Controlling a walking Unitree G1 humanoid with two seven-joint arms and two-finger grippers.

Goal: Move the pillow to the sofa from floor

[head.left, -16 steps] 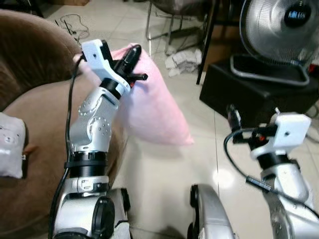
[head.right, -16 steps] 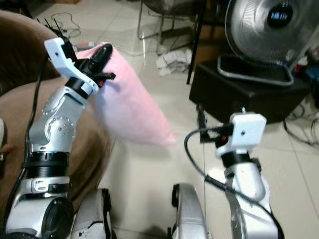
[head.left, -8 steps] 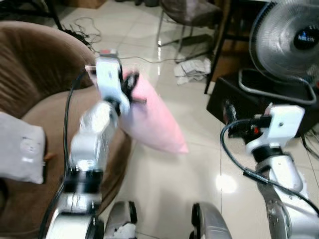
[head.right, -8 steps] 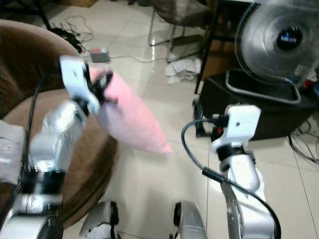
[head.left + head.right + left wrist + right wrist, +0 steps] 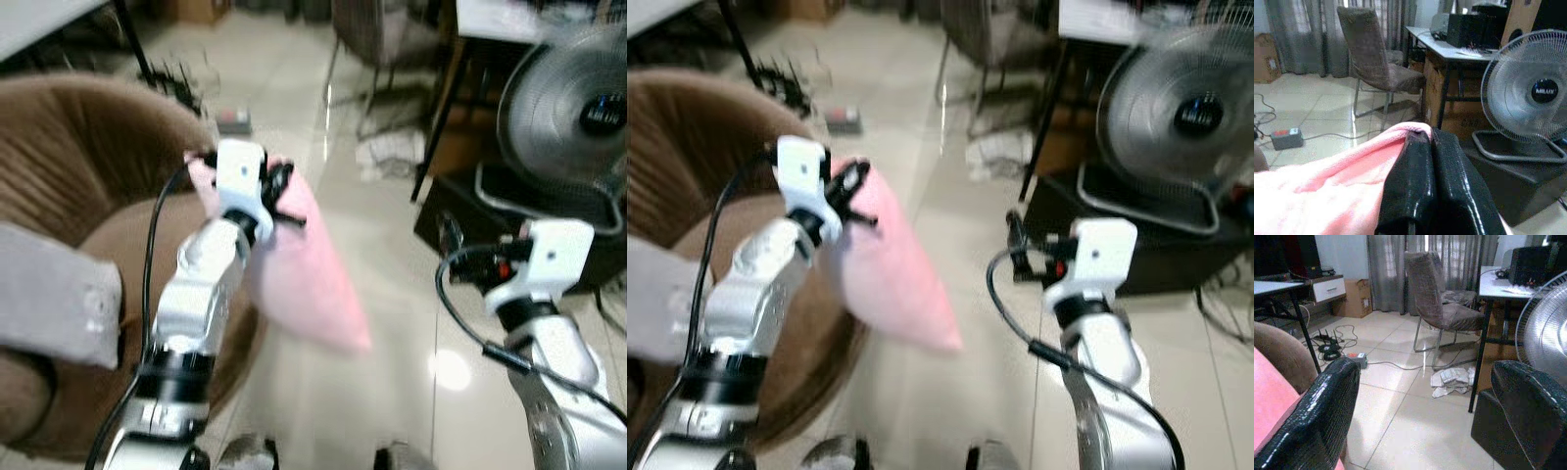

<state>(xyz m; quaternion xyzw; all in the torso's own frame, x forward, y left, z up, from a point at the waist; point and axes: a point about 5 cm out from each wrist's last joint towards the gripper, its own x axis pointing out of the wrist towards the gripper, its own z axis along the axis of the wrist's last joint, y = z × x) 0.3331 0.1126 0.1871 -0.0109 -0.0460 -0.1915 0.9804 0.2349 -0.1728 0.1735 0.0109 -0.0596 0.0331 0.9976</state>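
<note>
1. One pink pillow (image 5: 309, 274) hangs in the air, clear of the floor (image 5: 431, 323), its upper corner pinched and its lower corner pointing down beside the front edge of the sofa (image 5: 88, 166).
2. The left gripper (image 5: 277, 191) holds that upper corner; in the left wrist view its two black fingers (image 5: 1418, 191) are pressed together on the pink cloth.
3. The right gripper (image 5: 1017, 245) is raised over the floor, apart from the pillow; its two fingers (image 5: 1317, 426) stand wide apart and hold nothing.
4. Progress, as judged: the lift from the floor is done. What remains is to carry the pillow over the brown seat and let it go there.
5. Count: one pink pillow, one brown sofa, one pale cushion (image 5: 54, 308) already lying on the seat.
6. Surroundings: one fan (image 5: 573, 108) on a black box (image 5: 490, 220), one chair (image 5: 1437, 298), and one white cloth (image 5: 1449, 379) on the tiles.
</note>
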